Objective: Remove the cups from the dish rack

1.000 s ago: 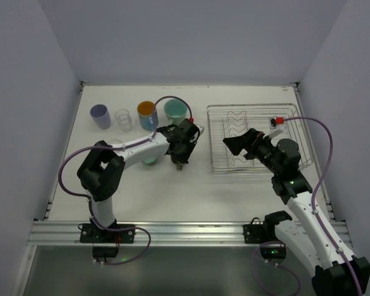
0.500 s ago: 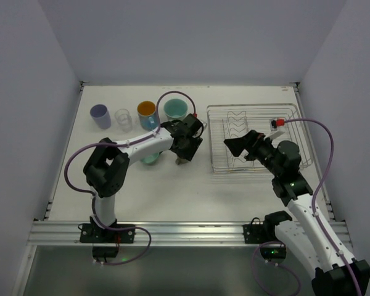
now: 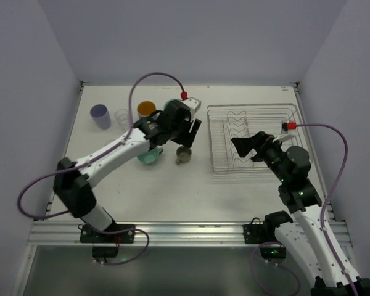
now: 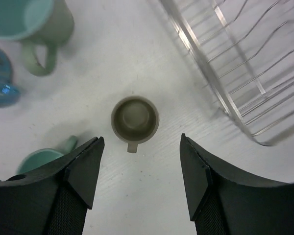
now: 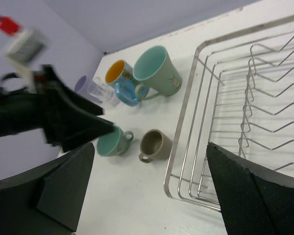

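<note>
Left end effector (image 4: 139,144) risen off olive-brown cup (image 4: 135,119), parted, empty | right end effector (image 3: 245,147) wide, empty

From high behind the near edge, we look down on the whole desk (image 3: 172,191). Our left wrist camera hangs close, facing straight down past its pincer (image 4: 140,138) at the olive-brown cup (image 4: 134,119) beside the dish rack (image 4: 235,73). Our right wrist camera looks slantwise across the rack's left side toward the desk's far-left corner, sharing that cup.
</note>
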{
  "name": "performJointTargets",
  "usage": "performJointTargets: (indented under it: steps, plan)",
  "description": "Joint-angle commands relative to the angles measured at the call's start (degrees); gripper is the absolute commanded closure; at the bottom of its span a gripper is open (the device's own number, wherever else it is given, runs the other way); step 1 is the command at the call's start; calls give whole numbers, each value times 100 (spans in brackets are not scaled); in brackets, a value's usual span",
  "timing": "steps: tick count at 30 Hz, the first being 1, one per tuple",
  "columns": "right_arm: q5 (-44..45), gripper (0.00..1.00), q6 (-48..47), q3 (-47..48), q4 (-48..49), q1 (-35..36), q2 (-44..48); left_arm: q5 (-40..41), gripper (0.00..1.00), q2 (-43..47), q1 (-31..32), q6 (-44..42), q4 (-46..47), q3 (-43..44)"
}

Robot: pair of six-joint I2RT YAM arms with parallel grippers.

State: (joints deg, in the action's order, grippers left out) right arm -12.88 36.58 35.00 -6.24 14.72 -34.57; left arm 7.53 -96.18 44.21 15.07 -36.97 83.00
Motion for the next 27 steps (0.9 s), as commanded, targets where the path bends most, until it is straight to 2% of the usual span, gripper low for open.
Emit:
performJointTargets:
  steps: [1, 4, 5, 6, 15, 20, 27]
  plan:
    - [646, 1, -168, 498, -351, 4, 519, 196, 29, 1661, -8, -197, 883, -29]
    - [997, 1, -264, 735, -667, -4, 740, 459, 19, 2874, -8, -215, 1507, -477]
    - [1112, 1, -300, 875, -851, 4, 863, 564, 5, 3138, -8, -172, 1622, -739]
    - [1217, 1, -344, 937, -940, 4, 933, 731, 0, 3680, -17, -154, 1797, -855]
    - [2377, 1, -1012, 1202, -1037, -4, 2181, 1610, 0, 5915, -17, -373, 1553, -2041]
    - [2502, 1, -960, 1132, -958, 4, 2200, 1804, 0, 6348, -17, -470, 1535, -2517]
    - [2378, 1, -889, 1114, -906, -4, 2015, 2024, 0, 6349, -9, -532, 1588, -2658]
